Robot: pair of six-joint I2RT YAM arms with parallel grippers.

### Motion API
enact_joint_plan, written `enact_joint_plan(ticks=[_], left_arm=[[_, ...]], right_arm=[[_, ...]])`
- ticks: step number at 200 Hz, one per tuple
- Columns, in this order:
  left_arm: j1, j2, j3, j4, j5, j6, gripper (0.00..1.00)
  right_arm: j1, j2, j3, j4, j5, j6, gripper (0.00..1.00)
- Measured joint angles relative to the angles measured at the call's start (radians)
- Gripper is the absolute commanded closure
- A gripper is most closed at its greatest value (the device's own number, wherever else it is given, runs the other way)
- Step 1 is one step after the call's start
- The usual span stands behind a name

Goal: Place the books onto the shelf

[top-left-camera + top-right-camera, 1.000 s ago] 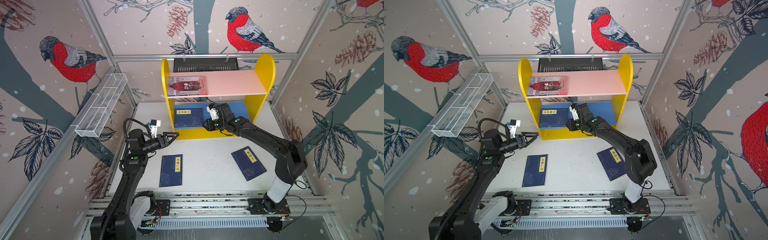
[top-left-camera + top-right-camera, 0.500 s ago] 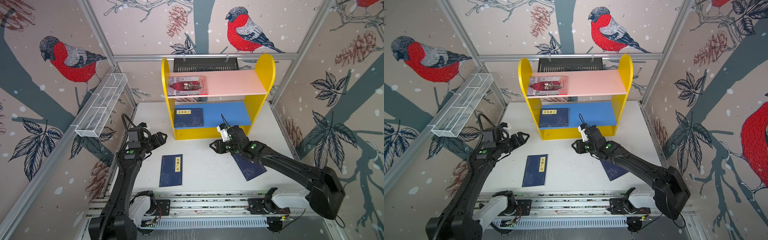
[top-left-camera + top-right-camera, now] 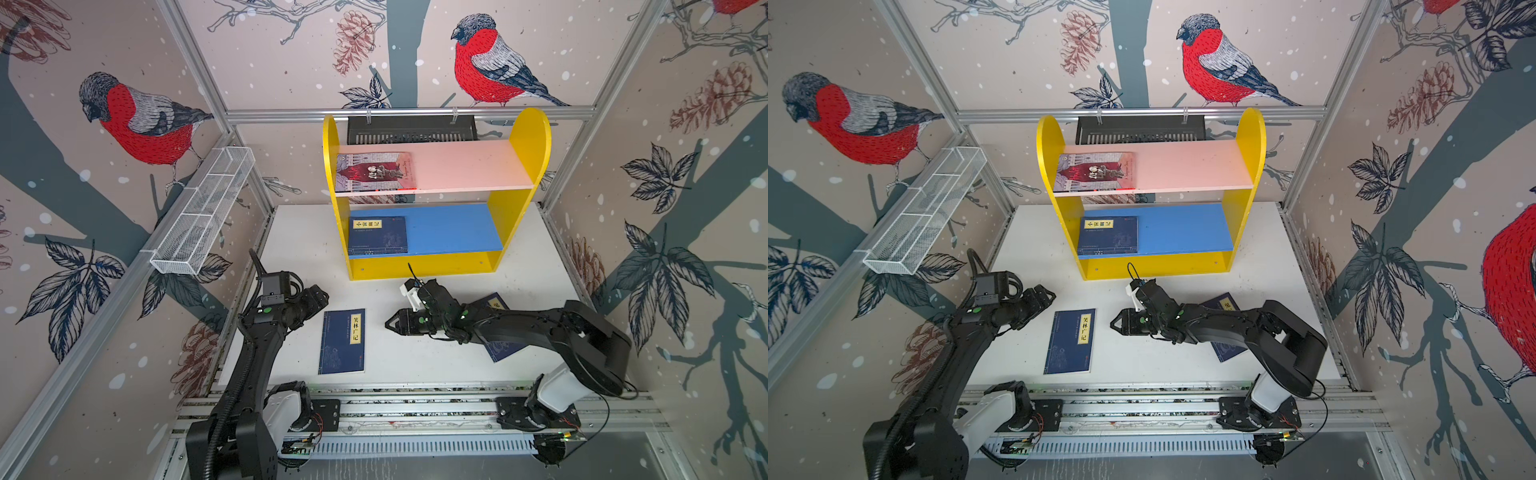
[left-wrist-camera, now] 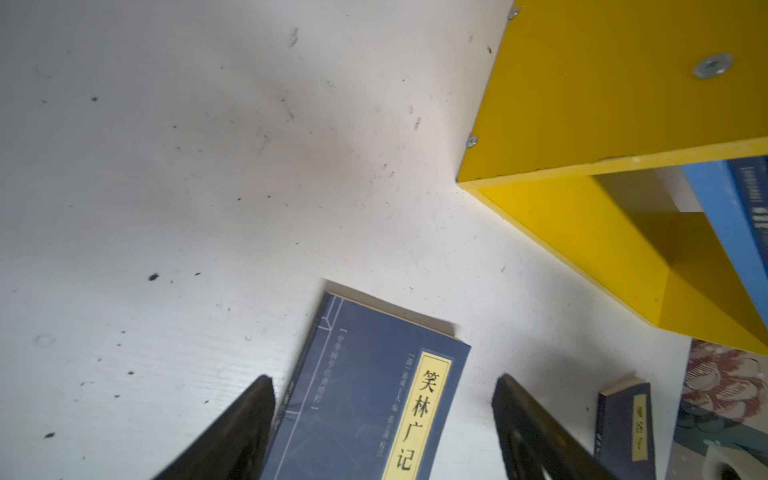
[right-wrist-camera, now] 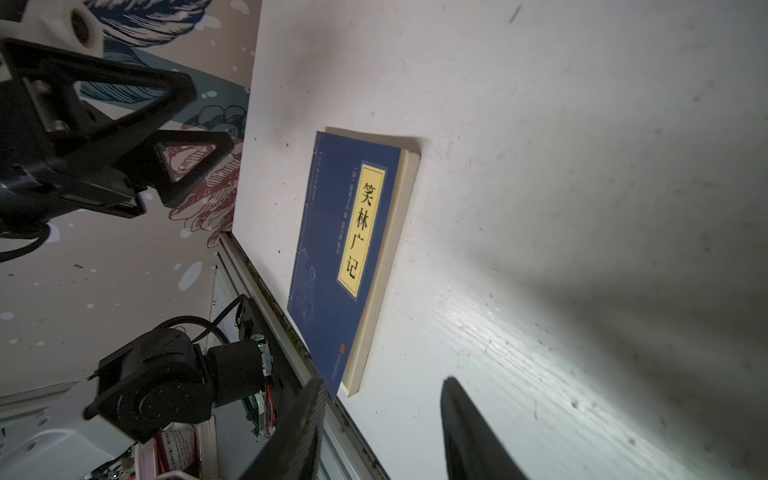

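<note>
The shelf stands at the table's back. A grey-lilac book lies on its pink board and a navy book on its blue board. Another navy book lies flat at the front left. My left gripper hovers open just left of it, over its far corner. My right gripper is open and empty, low over the table to that book's right. The right arm partly covers a further navy book.
A white wire mesh basket hangs on the left wall. A black slotted tray hangs behind the shelf. The arms' base rail runs along the front edge of the white table.
My right gripper has drawn back from the shelf's blue board to the table's middle, its jaws standing wider. The left gripper has swung down toward the front-left book.
</note>
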Motion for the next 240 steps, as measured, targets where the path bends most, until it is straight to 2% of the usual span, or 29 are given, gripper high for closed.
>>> enact_joint_plan(ticks=[39,76,135,211,240], left_arm=[[0.005,0.015,-0.032,-0.002,-0.043,-0.028,0.18],[0.006,0.049,-0.049,0.008,-0.014,-0.03,0.19],[0.006,0.058,-0.057,0.018,0.011,-0.031,0.21],[0.006,0.046,-0.063,0.036,0.042,-0.034,0.24],[0.006,0.042,-0.064,0.037,0.045,-0.035,0.24]], right_arm=[[0.044,0.138,0.083,0.045,-0.006,0.053,0.52],[0.069,0.239,0.165,0.064,-0.025,0.081,0.53],[0.065,0.321,0.232,0.062,-0.055,0.099,0.54],[0.063,0.37,0.28,0.061,-0.077,0.099,0.71],[0.063,0.377,0.284,0.061,-0.084,0.099,0.73]])
